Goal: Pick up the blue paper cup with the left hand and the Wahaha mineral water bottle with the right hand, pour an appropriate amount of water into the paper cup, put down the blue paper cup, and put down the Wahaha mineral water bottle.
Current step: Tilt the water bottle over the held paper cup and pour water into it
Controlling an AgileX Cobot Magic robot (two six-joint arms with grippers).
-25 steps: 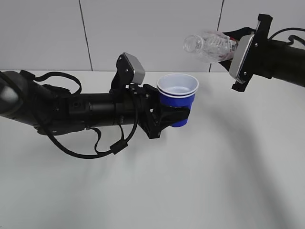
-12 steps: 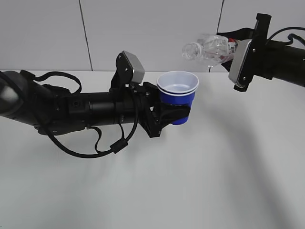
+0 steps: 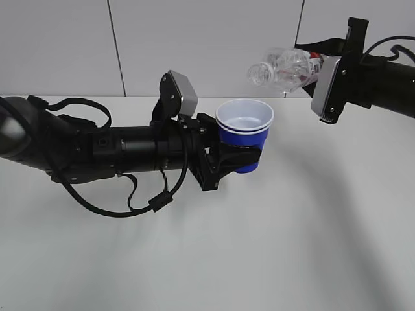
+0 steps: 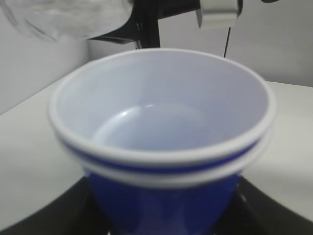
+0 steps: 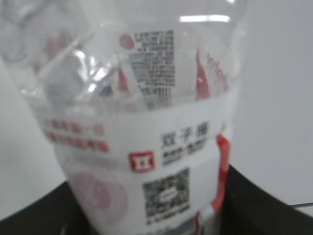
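Left hand [image 3: 228,157] clamps the blue paper cup [image 3: 242,133] upright above the table [image 3: 292,233]; the right hand [image 3: 322,81] grips the Wahaha mineral water bottle [image 3: 283,67] by its label, tilted above the cup. Both look light and crushable, so a gentle mid-body hold seems wise.

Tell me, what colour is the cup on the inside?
White inside the cup, blue outside. The left wrist view shows it best.
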